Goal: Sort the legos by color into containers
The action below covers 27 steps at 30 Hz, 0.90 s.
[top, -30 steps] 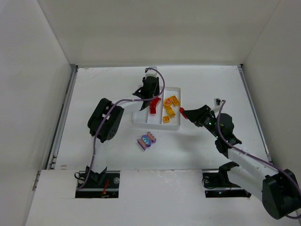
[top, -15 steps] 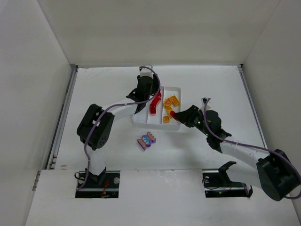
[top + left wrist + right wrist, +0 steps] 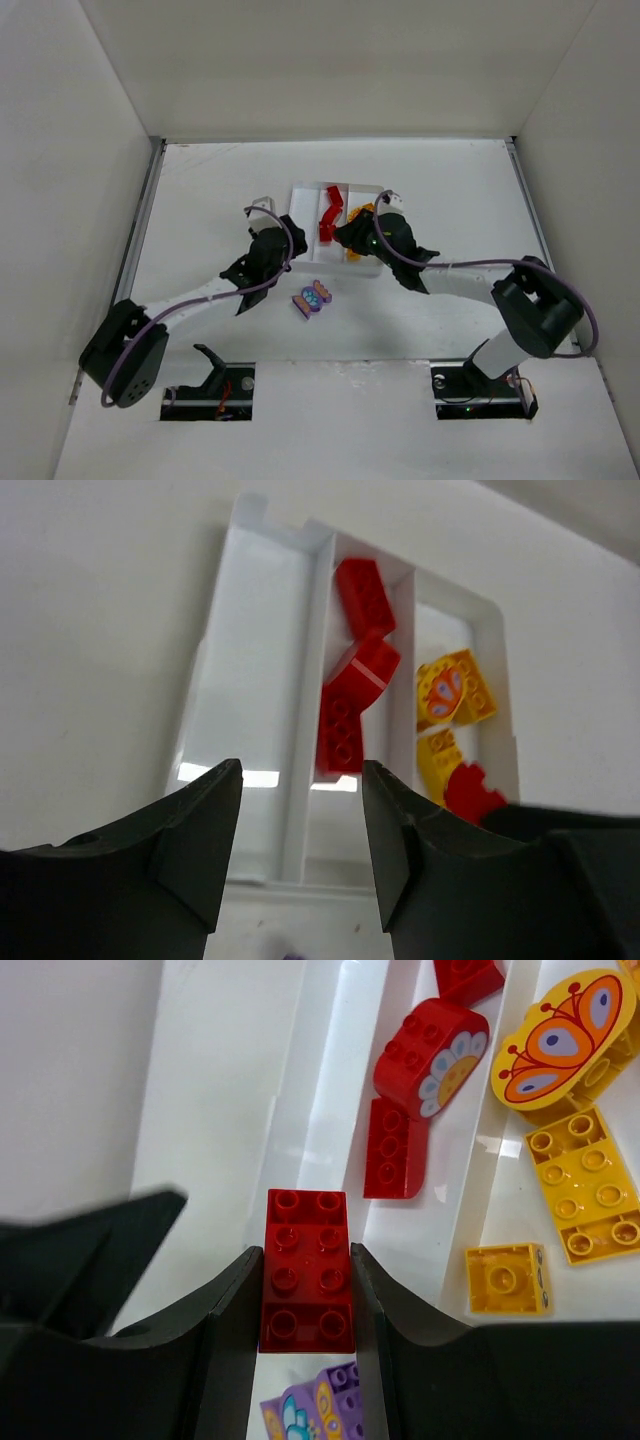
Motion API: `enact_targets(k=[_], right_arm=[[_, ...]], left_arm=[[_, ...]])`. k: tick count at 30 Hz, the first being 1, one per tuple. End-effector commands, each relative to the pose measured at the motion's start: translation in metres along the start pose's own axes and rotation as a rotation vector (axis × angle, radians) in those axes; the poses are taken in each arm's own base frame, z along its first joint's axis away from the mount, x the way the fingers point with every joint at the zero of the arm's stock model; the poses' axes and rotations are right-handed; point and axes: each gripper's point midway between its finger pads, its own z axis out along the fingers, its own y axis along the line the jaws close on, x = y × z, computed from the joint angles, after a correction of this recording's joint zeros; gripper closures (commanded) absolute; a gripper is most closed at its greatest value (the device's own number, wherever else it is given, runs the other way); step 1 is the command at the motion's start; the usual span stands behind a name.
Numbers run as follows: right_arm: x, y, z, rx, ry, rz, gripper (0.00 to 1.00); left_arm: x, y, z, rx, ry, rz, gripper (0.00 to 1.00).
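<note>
The white tray (image 3: pixel 305 197) has three long compartments. Red legos (image 3: pixel 330 215) lie in the middle one and yellow-orange legos (image 3: pixel 353 254) in the right one; the left one holds nothing. My right gripper (image 3: pixel 345 235) is shut on a red brick (image 3: pixel 307 1285) above the tray's near end, over the middle compartment. A purple printed lego (image 3: pixel 312 298) lies on the table in front of the tray, also in the right wrist view (image 3: pixel 315 1405). My left gripper (image 3: pixel 280 245) is open and empty, just left of the tray's near corner; its wrist view (image 3: pixel 300 850) looks along the tray (image 3: pixel 255 680).
White walls enclose the table on the left, back and right. A metal rail (image 3: pixel 135 250) runs along the left edge. The two arms' bases (image 3: pixel 210 385) stand at the near edge. The grippers are close together at the tray's near end.
My left gripper has pulled back from over the tray to its near left corner. My right gripper has carried the red brick leftward, from right of the tray to over its near end.
</note>
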Motion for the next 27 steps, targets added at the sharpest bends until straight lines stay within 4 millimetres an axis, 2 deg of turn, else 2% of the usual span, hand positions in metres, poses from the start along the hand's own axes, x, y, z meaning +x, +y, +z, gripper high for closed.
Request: enact_targets(k=[1, 5, 8, 11, 17, 22, 25, 27], right_arm=[[-0.012, 0.001, 0.017, 0.058, -0.058, -0.030, 0.63], [-0.010, -0.003, 0.026, 0.093, -0.059, -0.028, 0.61], [-0.009, -0.007, 0.030, 0.113, -0.062, -0.024, 0.55], [-0.007, -0.006, 0.032, 0.110, -0.051, -0.024, 0.48], [-0.007, 0.005, 0.031, 0.069, -0.027, -0.024, 0.44], [-0.003, 0.014, 0.001, 0.029, -0.016, -0.062, 0.44], [0.018, 0.019, -0.025, -0.020, 0.044, -0.147, 0.55], [0.044, 0.018, -0.041, -0.043, 0.125, -0.208, 0.60]], left_arm=[[0.006, 0.022, -0.030, -0.049, -0.004, -0.042, 0.52], [0.027, 0.042, -0.062, -0.078, 0.060, -0.002, 0.52], [0.039, 0.053, -0.080, -0.094, 0.099, 0.013, 0.51], [0.052, 0.055, -0.091, -0.087, 0.148, 0.026, 0.50], [0.069, 0.049, -0.100, -0.065, 0.192, 0.045, 0.50], [0.074, 0.045, -0.110, -0.058, 0.235, 0.058, 0.50], [0.080, 0.049, -0.118, -0.071, 0.270, 0.050, 0.51], [0.086, 0.051, -0.123, -0.073, 0.300, 0.039, 0.51]])
